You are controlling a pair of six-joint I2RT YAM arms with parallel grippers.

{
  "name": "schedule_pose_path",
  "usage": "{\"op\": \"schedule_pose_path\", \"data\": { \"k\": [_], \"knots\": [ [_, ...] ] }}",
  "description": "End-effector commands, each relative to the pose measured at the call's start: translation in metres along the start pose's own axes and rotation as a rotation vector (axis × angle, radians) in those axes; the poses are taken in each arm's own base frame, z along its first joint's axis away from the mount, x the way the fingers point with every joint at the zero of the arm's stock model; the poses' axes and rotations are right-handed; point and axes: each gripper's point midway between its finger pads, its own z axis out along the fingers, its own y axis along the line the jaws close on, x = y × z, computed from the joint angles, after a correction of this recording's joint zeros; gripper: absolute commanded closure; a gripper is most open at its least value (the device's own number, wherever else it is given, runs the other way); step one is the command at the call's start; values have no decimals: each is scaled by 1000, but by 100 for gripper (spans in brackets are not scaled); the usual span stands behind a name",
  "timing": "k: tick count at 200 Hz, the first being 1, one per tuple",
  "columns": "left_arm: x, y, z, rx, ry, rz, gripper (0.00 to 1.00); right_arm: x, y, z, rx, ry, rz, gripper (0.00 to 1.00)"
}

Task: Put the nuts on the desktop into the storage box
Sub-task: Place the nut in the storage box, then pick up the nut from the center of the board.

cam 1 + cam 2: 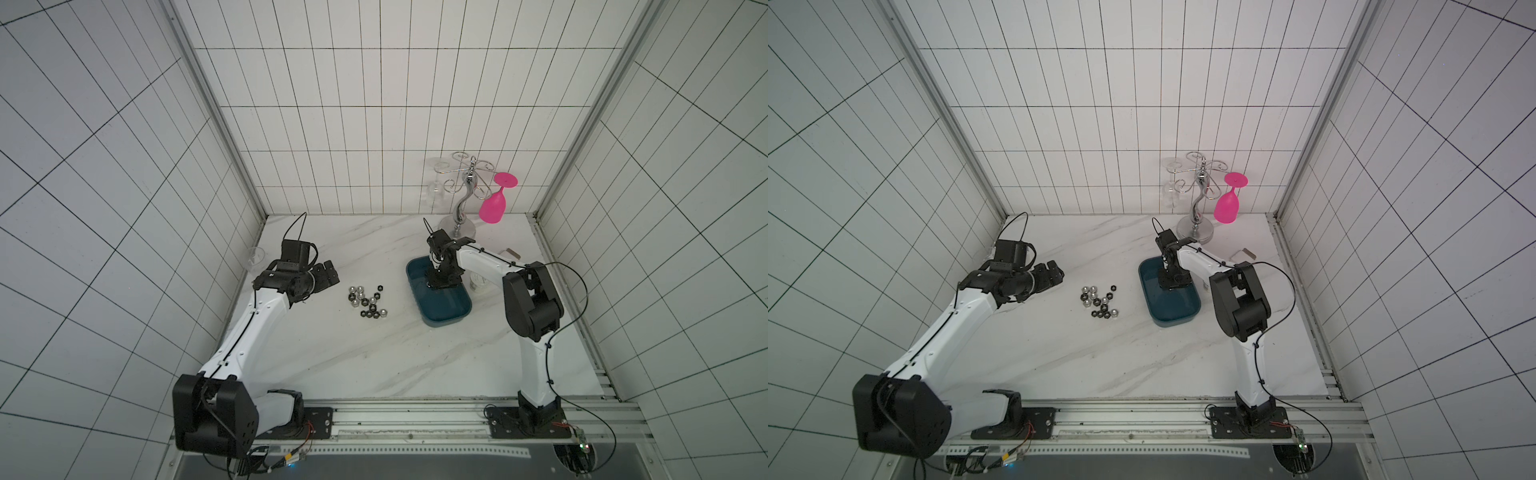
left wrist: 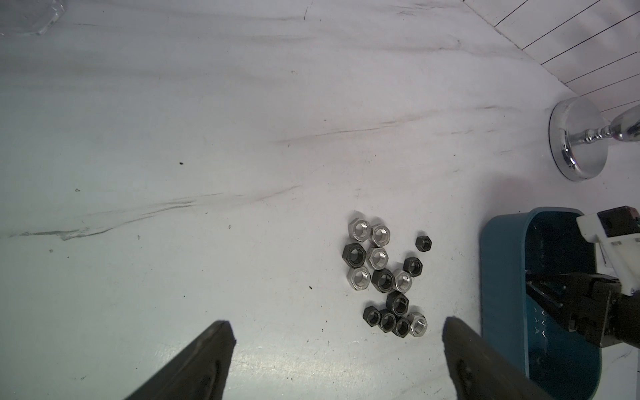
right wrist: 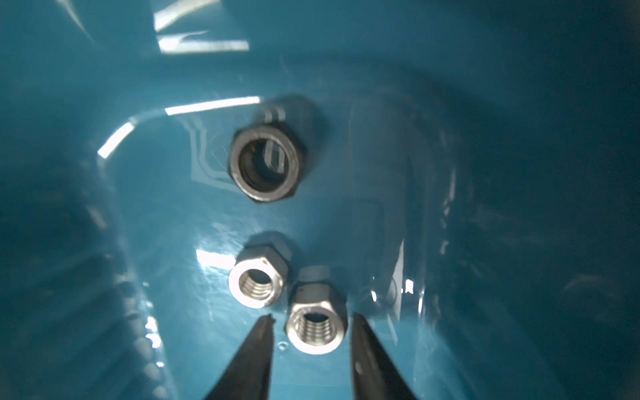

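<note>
Right hand point(image 3: 312, 316), parted, straddles a shiny hexagonal nut point(image 3: 313, 301) in the glossy storage box point(image 3: 485, 207).

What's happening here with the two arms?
The right gripper is down inside the shallow teal-blue plastic storage box, jaws apart on either side of a silver hexagonal nut lying on its floor. A second silver nut and a dark nut lie there too. The left gripper hovers open beside the cluster of silver and black nuts on the white marble-patterned desktop.
</note>
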Motion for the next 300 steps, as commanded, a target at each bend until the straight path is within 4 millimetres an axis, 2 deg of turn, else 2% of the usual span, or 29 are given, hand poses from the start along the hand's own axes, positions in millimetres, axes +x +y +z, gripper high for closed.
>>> {"op": "schedule_pose_path", "data": {
  "k": [1, 24, 46, 61, 76, 94, 113, 137, 159, 225, 300],
  "knots": [
    [-13, -6, -9, 11, -42, 19, 2, -7, 7, -26, 6, -35, -29, 54],
    [-14, -7, -11, 14, -47, 20, 2, -14, 19, -66, -22, -123, -51, 54],
    [-15, -6, -11, 14, -48, 17, 2, -10, 52, -105, -108, -212, -126, 53],
    [-13, -6, -10, 14, -45, 15, 2, 0, 80, -119, -157, -242, -209, 52],
    [-12, -5, -10, 12, -42, 11, 2, 18, 109, -122, -203, -215, -298, 51],
    [-11, -4, -9, 13, -41, 8, 2, 39, 139, -115, -242, -179, -400, 50],
    [-9, -3, -8, 12, -39, 5, 2, 57, 157, -100, -251, -134, -479, 49],
    [-8, -2, -10, 9, -43, 6, 2, 74, 172, -79, -256, -84, -557, 46],
    [-7, -1, -9, 3, -40, 7, 2, 81, 179, -61, -243, -49, -589, 44],
    [-11, 4, -13, -24, -62, 10, 2, 78, 191, -9, -153, 9, -620, 44],
    [-12, 14, -17, -61, -71, 19, 2, 62, 197, 17, -90, 32, -651, 47]
  ]
}}
